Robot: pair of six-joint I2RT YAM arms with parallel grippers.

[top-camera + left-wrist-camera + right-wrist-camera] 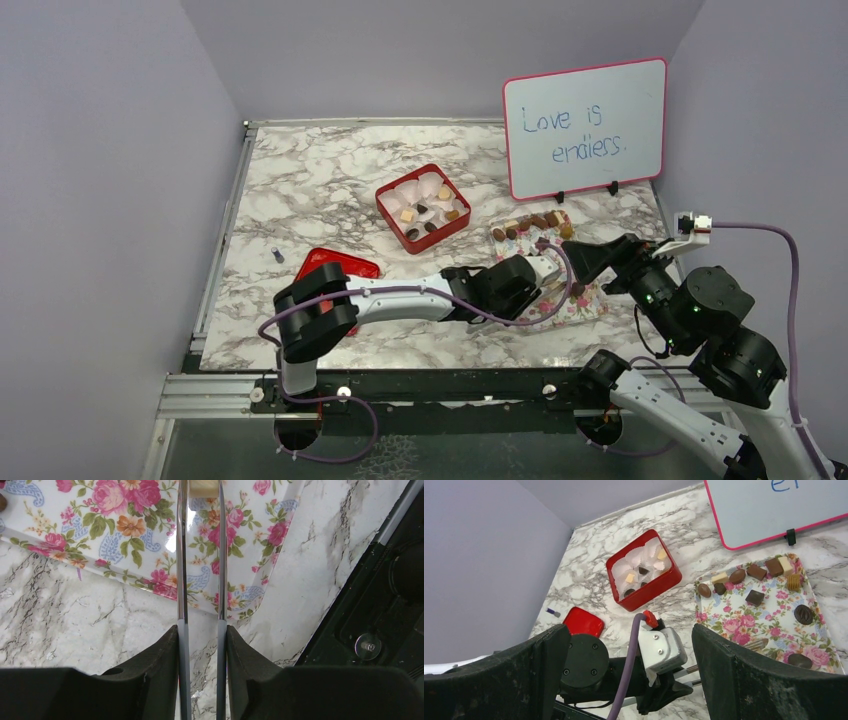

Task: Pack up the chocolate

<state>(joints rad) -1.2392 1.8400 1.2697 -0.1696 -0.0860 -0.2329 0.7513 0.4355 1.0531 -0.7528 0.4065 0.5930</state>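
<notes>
The bench (300, 180) I am working over is a smooth slab printed with white-and-grey marble veining. Far left on it lies a tiny capped vial (277, 255). Just right of that is a flat, glossy red lid (335, 265) with rounded corners, partly under my left arm. Further back sits the square red tin (659, 587), lined with crimped white paper cups (636, 560). Some of these cups hold small chocolate pieces (643, 570) in dark brown, tan and cream.

My left tool (201, 500) carries two long, thin, mirror-bright metal blades. They stand only a narrow gap apart over the glossy, rose-patterned rectangular tray (125, 540). A small cream chocolate block (204, 486) fills that gap at the blade tips, touched on both sides. I cannot tell whether it is off the tray.

More loose chocolates (737, 575) lie on the tray. A row of oval, round and square ones runs along its far rim, ending beside a ribbed tan one. A dark square, a swirled dark round and a dark oval sit apart nearer me.

Behind the tray stands a pink-framed whiteboard (585, 125) with "Love is endless." written in blue. My right tool (628, 630) has matte black, grainy fingers spread wide with nothing between them, and it hangs above the left arm and the tray.
</notes>
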